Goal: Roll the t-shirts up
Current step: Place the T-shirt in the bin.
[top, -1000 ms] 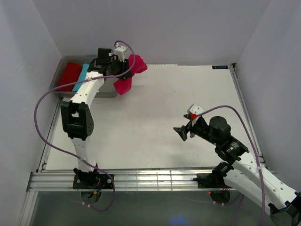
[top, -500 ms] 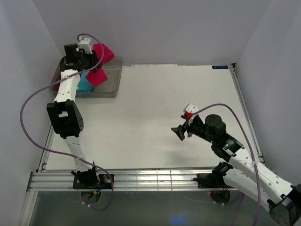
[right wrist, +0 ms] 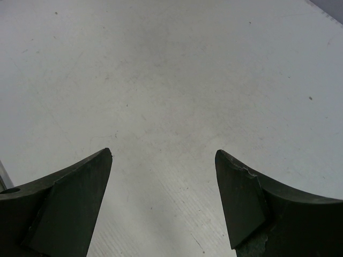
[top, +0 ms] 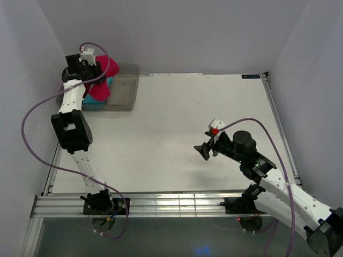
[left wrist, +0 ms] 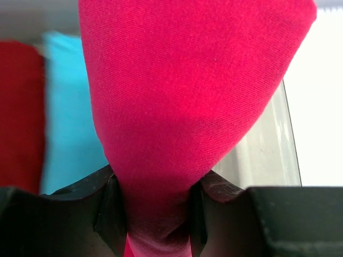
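Nearest, the right gripper [right wrist: 163, 155] hangs over the bare white table [right wrist: 161, 64], its jaws spread wide with nothing between them. Farther back, at the far left corner, the left gripper [left wrist: 155, 184] is clamped on the t-shirt [left wrist: 187, 80], a bright magenta-pink bundle of smooth soft cloth that bulges out past the fingertips in a rounded fold. It sits over a clear plastic bin [top: 126, 88], beside a turquoise shirt [left wrist: 67, 107] and a dark red shirt [left wrist: 19, 107] lying inside.
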